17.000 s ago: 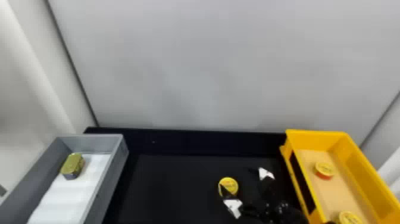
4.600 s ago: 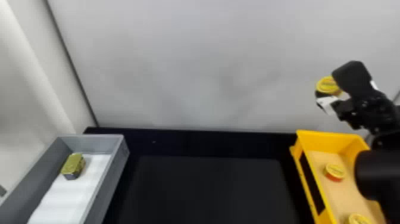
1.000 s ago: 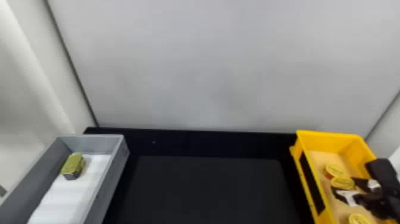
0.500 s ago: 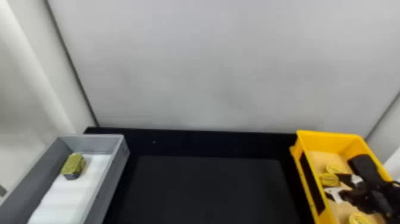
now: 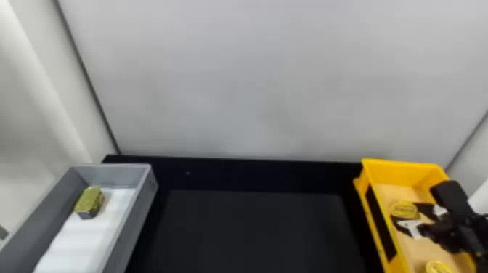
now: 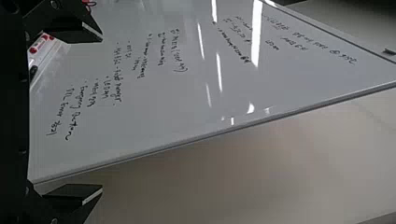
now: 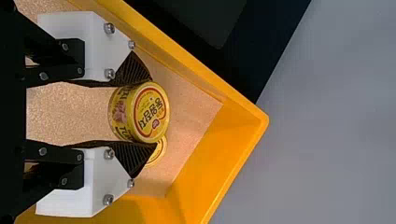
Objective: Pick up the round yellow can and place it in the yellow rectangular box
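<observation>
Right gripper (image 5: 409, 215): positioned inside the yellow rectangular box (image 5: 394, 174), toward its far end. Its jaws bear on opposite sides of the round yellow can (image 5: 403, 210) and hold it between them. Whether the base of this can touches the beige liner (image 5: 417, 250) cannot be determined.

Left gripper (image 6: 102, 114): jaws wide apart, facing a whiteboard (image 6: 196, 84) with black handwriting.

Changes: at the earliest frame the can was on the counter, left of the box; later it was raised above the box's far end. It is now down within the walls. Relative to the preceding frame, can and right gripper have shifted slightly toward the back panel (image 5: 254, 80). The yellow box lies a little farther right than in the earliest frame.

Other contents of the box: a second can (image 7: 159, 155), partly covered by the held one in the right wrist view, and a third can (image 5: 437, 268) at the near end.

Surface: the counter (image 5: 254, 232) is black, with a dark gray central area. At its left is a gray box (image 5: 141, 214) with a white liner (image 5: 83, 239); a rectangular can (image 5: 89, 203) with a gold lid sits toward its far end.

Room: a smooth, light gray panel closes the rear.
</observation>
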`<control>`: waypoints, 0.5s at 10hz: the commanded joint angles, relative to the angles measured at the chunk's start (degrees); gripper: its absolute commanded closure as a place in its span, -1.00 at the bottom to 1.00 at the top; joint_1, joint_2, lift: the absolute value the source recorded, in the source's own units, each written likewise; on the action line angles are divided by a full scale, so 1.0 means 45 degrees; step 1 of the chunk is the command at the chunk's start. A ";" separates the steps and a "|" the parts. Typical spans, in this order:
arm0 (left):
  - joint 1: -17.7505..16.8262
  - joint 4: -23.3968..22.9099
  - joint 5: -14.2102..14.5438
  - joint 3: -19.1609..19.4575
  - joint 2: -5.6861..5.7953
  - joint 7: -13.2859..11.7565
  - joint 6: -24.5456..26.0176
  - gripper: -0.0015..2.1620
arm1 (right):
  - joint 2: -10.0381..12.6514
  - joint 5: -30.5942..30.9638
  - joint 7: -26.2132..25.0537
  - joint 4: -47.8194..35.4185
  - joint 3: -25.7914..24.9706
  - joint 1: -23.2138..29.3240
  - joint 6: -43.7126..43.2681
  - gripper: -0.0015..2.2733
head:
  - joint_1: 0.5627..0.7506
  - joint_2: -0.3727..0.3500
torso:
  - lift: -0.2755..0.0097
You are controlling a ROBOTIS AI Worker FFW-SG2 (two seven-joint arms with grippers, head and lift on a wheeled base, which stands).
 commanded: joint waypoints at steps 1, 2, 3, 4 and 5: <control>0.0009 -0.0001 -0.0001 -0.0020 -0.0033 -0.0012 0.0007 -0.87 | 0.0012 0.0000 0.0002 -0.0230 0.0084 0.0000 0.0032 -0.36 | -0.29 0.07 | 0.54; 0.0009 -0.0001 -0.0001 -0.0039 -0.0033 -0.0012 0.0027 -0.87 | 0.0012 0.0000 0.0002 -0.0367 0.0142 0.0000 0.0032 -0.36 | -0.29 0.07 | 0.54; 0.0009 -0.0001 -0.0020 -0.0078 -0.0033 -0.0012 0.0046 -0.87 | 0.0012 0.0000 0.0002 -0.0543 0.0240 0.0000 0.0110 -0.36 | -0.29 0.07 | 0.54; 0.0009 -0.0001 -0.0040 -0.0137 -0.0033 0.0008 0.0066 -0.87 | 0.0012 0.0000 0.0002 -0.0836 0.0416 -0.0020 0.0227 -0.36 | -0.29 0.07 | 0.54; 0.0009 -0.0001 -0.0059 -0.0157 -0.0033 -0.0012 0.0086 -0.87 | 0.0012 0.0039 -0.0018 -0.1168 0.0709 -0.0059 0.0325 -0.36 | -0.29 0.07 | 0.54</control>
